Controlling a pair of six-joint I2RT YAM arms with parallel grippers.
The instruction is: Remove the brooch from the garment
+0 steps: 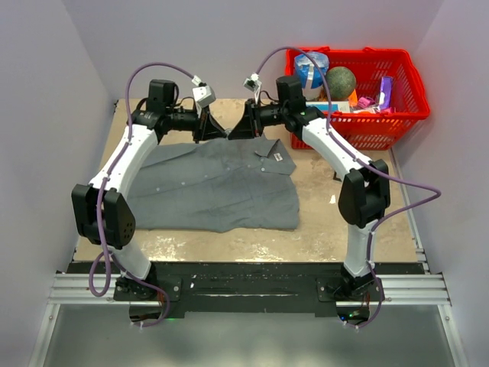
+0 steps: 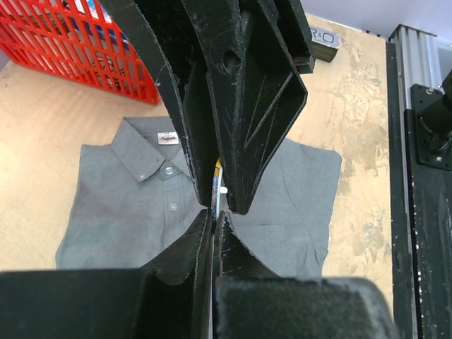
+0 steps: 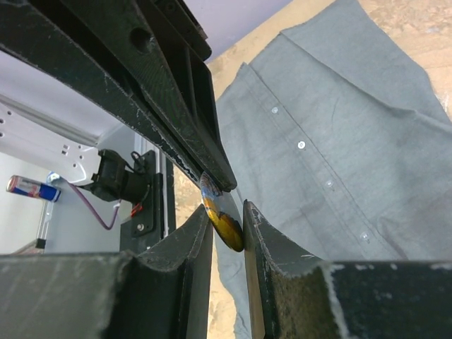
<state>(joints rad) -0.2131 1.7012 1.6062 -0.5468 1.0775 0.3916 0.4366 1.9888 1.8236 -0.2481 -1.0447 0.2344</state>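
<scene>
One small round gold-yellow brooch with a darker rim [image 3: 223,215] is off the garment and held in the air, pinched from two sides at once. The left fingers [image 2: 185,254] are closed on one end of it. The right fingers [image 3: 275,258] press on it from both sides, with only the disc between them. From the left wrist the brooch shows edge-on as a thin yellow sliver, with one white stub [image 2: 222,189] beside it.

From overhead, the left arm [image 1: 130,160] and the right arm [image 1: 336,153], two in all, meet tip to tip above the far edge of the shirt near its collar. The brooch itself is only faintly visible in that view.

The one grey collared button-up shirt [image 1: 214,183] lies flat on the tan bench [image 1: 344,229], its collar toward the far right, apart from both pairs of fingers. The right wrist view shows four small pale buttons [image 3: 301,145] in a row down its front. One white neck label [image 1: 277,155] sits at the collar.

One red plastic mesh basket [image 1: 397,115] stands at the bench's far right corner, just beyond the collar. It holds several items, among them one dark green ball [image 1: 341,79].
</scene>
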